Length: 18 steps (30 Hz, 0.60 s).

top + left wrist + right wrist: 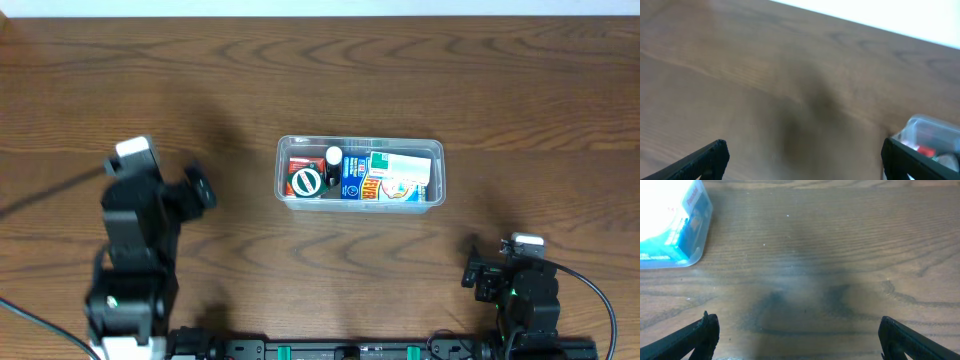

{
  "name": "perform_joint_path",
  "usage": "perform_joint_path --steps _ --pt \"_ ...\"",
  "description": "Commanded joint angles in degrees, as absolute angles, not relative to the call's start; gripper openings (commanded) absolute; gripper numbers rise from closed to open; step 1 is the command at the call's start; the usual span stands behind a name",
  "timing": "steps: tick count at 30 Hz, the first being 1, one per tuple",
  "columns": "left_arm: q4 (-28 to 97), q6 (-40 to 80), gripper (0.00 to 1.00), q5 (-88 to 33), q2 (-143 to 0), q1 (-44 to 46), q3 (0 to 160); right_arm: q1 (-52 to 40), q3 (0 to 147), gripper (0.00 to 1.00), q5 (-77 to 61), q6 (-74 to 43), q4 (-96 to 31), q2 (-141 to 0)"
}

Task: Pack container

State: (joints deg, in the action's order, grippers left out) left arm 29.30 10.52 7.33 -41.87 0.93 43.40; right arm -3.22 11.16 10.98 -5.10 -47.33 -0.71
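The clear plastic container (pixel 360 146) sits at the middle of the wooden table, holding several small printed boxes, a round green-and-white item and a dark bottle. Its corner shows in the left wrist view (pixel 927 135) and in the right wrist view (pixel 675 227). My left gripper (pixel 200 190) is open and empty, to the left of the container, above bare table (pixel 802 160). My right gripper (pixel 478 272) is open and empty, low at the front right, away from the container (pixel 797 340).
The table's far edge meets a white wall at the top of the overhead view (pixel 320 8). A black cable (pixel 50 192) runs off to the left of the left arm. The arm bases stand along the front edge.
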Motion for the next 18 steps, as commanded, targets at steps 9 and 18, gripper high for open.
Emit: perform_joint_path --steps 9,18 --pt "26.87 18.76 0.98 5.72 -14.83 1.06 19.27 -2.79 10.66 0.99 11.11 -4.19 -47.37 -0.32" --pt "26.87 18.76 0.98 2.09 -9.23 1.08 12.82 -2.79 10.66 0.99 11.11 -4.19 -47.37 -0.32"
